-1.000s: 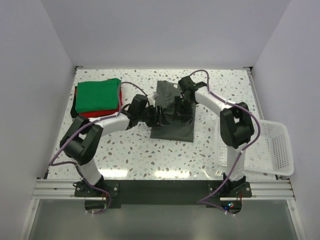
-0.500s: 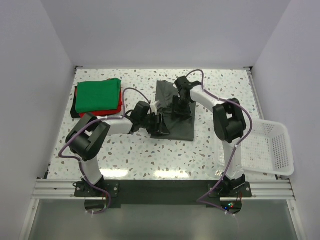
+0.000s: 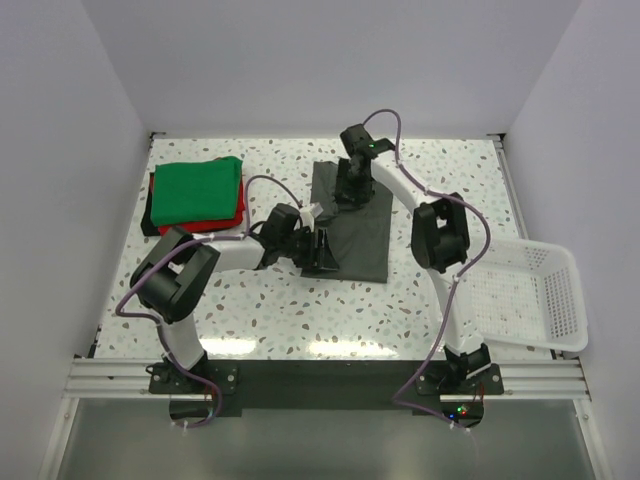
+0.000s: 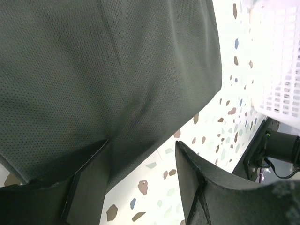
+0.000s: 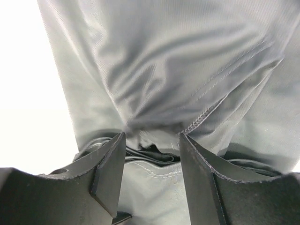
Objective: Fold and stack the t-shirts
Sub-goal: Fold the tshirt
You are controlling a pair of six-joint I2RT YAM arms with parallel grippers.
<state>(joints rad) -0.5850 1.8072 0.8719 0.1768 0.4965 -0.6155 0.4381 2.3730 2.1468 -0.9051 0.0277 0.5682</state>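
The dark charcoal-grey t-shirt (image 3: 362, 228) lies folded into a rough rectangle at the table's middle. My left gripper (image 3: 322, 250) is low at its near left edge. In the left wrist view the left gripper (image 4: 143, 157) is open and empty, one finger over the shirt's edge (image 4: 140, 70), the other over bare table. My right gripper (image 3: 347, 190) is over the shirt's far half. In the right wrist view the right gripper (image 5: 152, 140) is open, its jaws astride bunched hems and folds (image 5: 159, 93). The green t-shirt (image 3: 197, 188) lies folded on the red t-shirt (image 3: 205, 226) at the far left.
A white mesh basket (image 3: 560, 320) hangs over the table's right edge; it also shows in the left wrist view (image 4: 281, 56). White walls close in the table at the back and sides. The table (image 3: 250, 300) is speckled terrazzo.
My right gripper has moved from the shirt's middle back over its far half. My left gripper slid a little toward the table's near side along the near left edge. The shirt now lies flatter.
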